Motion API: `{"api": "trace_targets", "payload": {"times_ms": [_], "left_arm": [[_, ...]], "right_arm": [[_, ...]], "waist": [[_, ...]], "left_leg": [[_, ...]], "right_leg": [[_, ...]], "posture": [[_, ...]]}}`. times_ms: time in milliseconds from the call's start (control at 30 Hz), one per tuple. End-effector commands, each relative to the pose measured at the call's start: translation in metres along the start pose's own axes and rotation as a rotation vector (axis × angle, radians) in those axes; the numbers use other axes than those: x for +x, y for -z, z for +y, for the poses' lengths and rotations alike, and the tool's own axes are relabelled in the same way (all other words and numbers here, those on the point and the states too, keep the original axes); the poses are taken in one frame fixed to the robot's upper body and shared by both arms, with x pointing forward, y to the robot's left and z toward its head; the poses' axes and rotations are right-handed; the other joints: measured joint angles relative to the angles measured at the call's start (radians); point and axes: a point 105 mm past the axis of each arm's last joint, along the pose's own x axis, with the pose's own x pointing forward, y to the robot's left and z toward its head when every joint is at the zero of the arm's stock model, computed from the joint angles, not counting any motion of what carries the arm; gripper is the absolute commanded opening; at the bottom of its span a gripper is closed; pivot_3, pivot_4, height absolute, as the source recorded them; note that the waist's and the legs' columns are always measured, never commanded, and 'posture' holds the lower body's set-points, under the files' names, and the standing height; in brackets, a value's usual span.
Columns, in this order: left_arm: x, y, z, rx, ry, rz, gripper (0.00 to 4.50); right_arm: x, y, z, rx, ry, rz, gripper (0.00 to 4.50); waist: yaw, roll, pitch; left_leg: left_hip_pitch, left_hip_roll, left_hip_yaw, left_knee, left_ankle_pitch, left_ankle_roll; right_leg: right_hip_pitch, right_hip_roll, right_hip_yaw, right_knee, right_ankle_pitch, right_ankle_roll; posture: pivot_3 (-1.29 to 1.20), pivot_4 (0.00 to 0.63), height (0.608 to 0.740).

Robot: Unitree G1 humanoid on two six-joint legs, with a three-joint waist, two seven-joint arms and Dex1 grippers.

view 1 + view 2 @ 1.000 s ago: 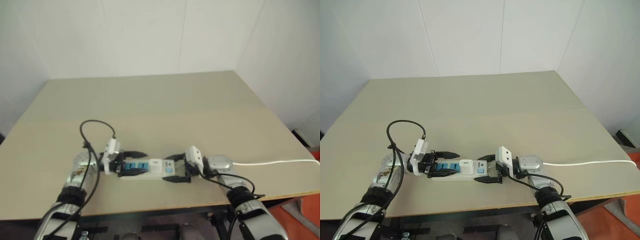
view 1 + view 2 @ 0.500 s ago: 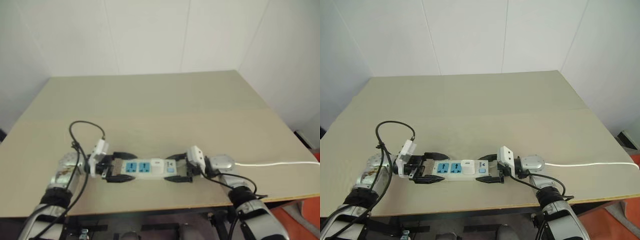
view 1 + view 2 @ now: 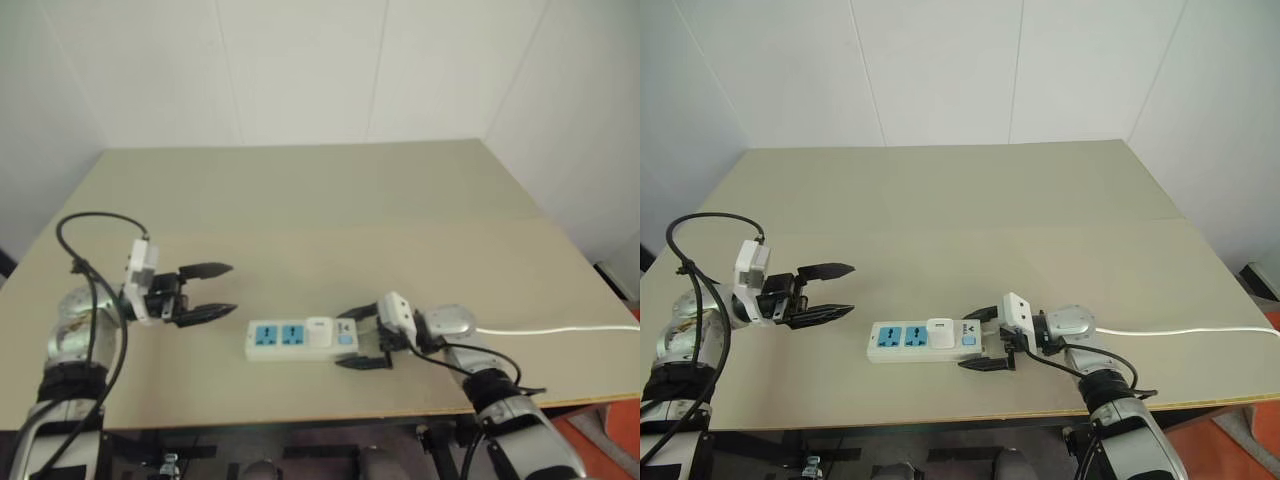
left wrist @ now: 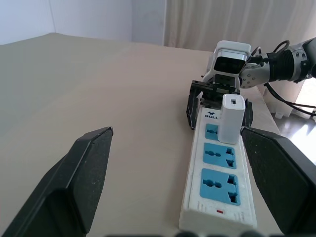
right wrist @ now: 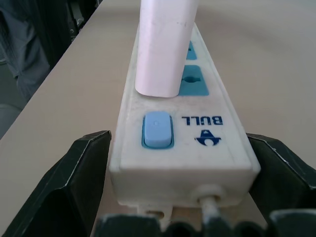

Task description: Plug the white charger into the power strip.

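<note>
The power strip [image 3: 290, 341] lies flat near the table's front edge, blue sockets facing up. The white charger [image 3: 318, 325] stands upright in the socket next to the blue switch [image 5: 158, 129]. Two blue sockets to its left are bare. My right gripper [image 3: 350, 338] is shut on the switch end, one black finger [image 5: 86, 173] against each long side. My left gripper [image 3: 230, 290] hovers above the table, left of the strip and apart from it. It is open and empty, and its wide-spread fingers [image 4: 79, 187] frame the strip [image 4: 219, 187] and the charger [image 4: 231, 118].
The strip's white cable [image 3: 560, 327] runs right along the table to its edge. A black cable loop [image 3: 90, 222] arches over my left wrist. The beige table [image 3: 330, 210] stretches back to white walls, and its front edge lies close below the strip.
My left gripper has opened, let go of the strip's far end, and moved left and up away from it. The charger stays in its socket. The right gripper has kept its hold.
</note>
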Motion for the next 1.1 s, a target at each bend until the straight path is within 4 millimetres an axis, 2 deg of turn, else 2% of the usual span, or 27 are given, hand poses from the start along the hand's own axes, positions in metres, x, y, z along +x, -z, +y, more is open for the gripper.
{"api": "trace_targets", "payload": {"times_ms": [33,233,400,867,1100], "left_arm": [[-0.008,-0.013,-0.003,0.040,-0.016,-0.018,4.50],[-0.026,-0.015,-0.010,0.023,-0.035,0.012,4.50],[-0.039,-0.013,-0.014,0.025,-0.071,0.045,4.50],[-0.035,-0.007,-0.016,0.093,-0.103,0.084,4.50],[-0.034,-0.004,-0.015,0.058,-0.097,0.099,4.50]], "right_arm": [[-0.025,-0.027,-0.011,-0.081,0.052,-0.035,4.47],[-0.071,-0.061,-0.009,-0.164,0.041,0.036,4.47],[-0.091,-0.065,-0.002,-0.199,0.035,0.117,4.47],[-0.110,-0.061,0.006,-0.187,0.096,0.161,4.47],[-0.113,-0.058,0.014,-0.150,0.127,0.179,4.47]], "waist": [[0.000,0.000,0.000],[0.002,0.000,0.001],[0.005,0.000,0.002],[0.022,-0.001,0.002],[0.022,-0.001,0.002]], "left_leg": [[-0.002,-0.001,0.000,0.000,0.000,0.000],[-0.006,-0.001,0.000,0.001,0.000,0.000],[-0.006,-0.001,0.001,0.001,0.000,0.000],[-0.007,-0.002,0.001,0.001,0.000,0.000],[-0.007,-0.002,0.002,0.001,0.000,0.000]], "right_leg": [[-0.002,-0.001,0.000,0.001,0.000,0.000],[-0.007,-0.002,0.000,0.001,0.000,0.000],[-0.006,-0.002,-0.001,0.000,0.000,0.000],[-0.006,-0.004,-0.001,-0.001,0.000,0.000],[-0.006,-0.004,-0.001,-0.001,0.000,0.000]], "posture": [[0.00,0.150,0.740],[0.00,0.150,0.740],[0.00,0.150,0.740],[0.00,0.150,0.740],[0.00,0.150,0.740]]}}
